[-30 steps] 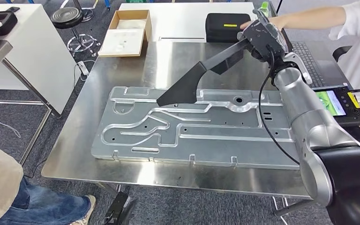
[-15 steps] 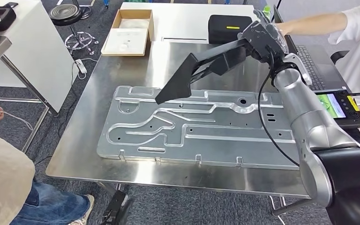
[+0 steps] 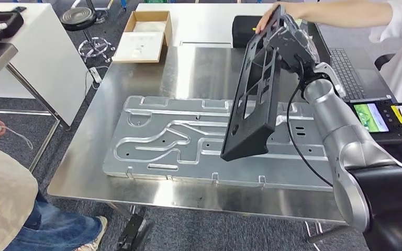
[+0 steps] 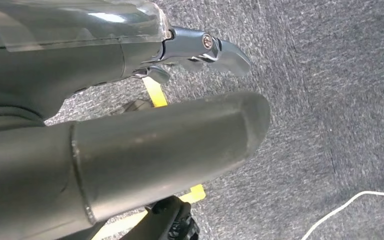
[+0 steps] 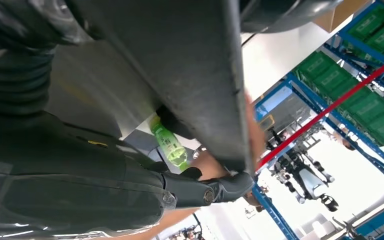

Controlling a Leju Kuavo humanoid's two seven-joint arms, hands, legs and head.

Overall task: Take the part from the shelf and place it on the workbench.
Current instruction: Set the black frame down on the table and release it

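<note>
Gripping the upper edge of the black part (image 3: 254,94), the right hand (image 3: 291,42) holds it tilted on edge, hanging down from the fingers above the embossed metal plate (image 3: 152,136) on the workbench (image 3: 199,68). A person's hand (image 3: 267,18) touches the part's top beside it. Up close, the right wrist view shows a green bottle (image 5: 169,141) beyond the part. The left hand (image 4: 130,150) hangs over carpet, fingers apart, holding nothing.

Head view: high, looking forward and down over the bench (image 3: 188,68). Left wrist view: close, facing the carpeted floor (image 4: 330,100). Right wrist view: close, tilted upward toward shelving (image 5: 365,35).
</note>
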